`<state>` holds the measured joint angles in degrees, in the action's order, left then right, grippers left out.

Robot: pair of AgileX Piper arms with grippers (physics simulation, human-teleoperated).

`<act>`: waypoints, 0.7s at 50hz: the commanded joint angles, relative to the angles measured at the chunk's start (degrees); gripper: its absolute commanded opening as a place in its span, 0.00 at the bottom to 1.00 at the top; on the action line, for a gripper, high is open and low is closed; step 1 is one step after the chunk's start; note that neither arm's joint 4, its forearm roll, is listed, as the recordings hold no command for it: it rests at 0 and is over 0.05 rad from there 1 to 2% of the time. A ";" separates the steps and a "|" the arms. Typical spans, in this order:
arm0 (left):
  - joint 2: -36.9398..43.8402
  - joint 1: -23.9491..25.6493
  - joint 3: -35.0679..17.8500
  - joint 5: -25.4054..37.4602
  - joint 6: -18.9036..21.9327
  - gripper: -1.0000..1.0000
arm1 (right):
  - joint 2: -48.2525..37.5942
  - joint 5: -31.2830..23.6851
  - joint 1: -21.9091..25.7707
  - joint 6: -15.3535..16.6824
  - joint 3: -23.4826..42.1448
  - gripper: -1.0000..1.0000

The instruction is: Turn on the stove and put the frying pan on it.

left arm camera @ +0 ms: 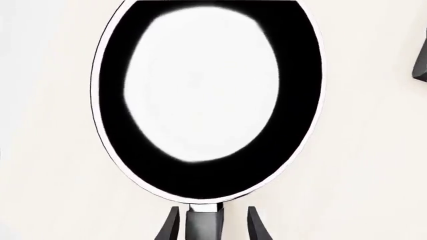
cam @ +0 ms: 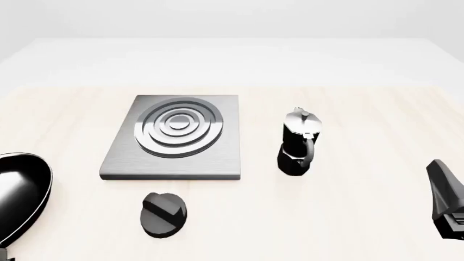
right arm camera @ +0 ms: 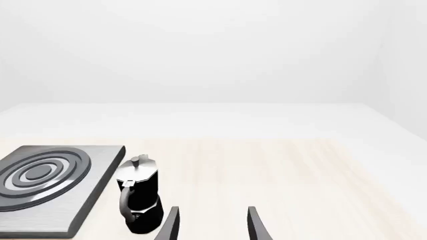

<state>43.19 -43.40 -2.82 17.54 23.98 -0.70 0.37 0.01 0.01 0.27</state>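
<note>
Left wrist view shows the left hand (left arm camera: 212,225) with its fingers apart on both sides of the dark grey handle of the round shiny black frying pan (left arm camera: 207,100). I cannot tell if they touch it. On the pale counter (cam: 348,217), the pan lies left of the flat grey stove (cam: 174,138). The right hand (right arm camera: 212,225) is spread wide, holding nothing.

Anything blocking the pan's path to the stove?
Nothing visible does. The frying pan sits left of the stove with bare table between them. The knob lies in front of the stove, off that line; the moka pot stands to the stove's right.
</note>
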 commanded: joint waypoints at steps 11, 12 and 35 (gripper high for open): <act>6.82 -0.79 0.97 -8.31 2.66 0.00 | 0.05 -0.01 0.00 0.01 0.00 1.00; 6.65 -0.58 0.92 -8.11 2.22 0.00 | -0.05 0.01 0.01 -0.01 0.00 1.00; -2.99 1.57 -8.88 3.37 4.16 0.00 | -0.02 0.00 0.00 0.01 0.00 1.00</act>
<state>44.50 -43.05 -5.90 15.56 24.65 -0.71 0.37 0.01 0.01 0.27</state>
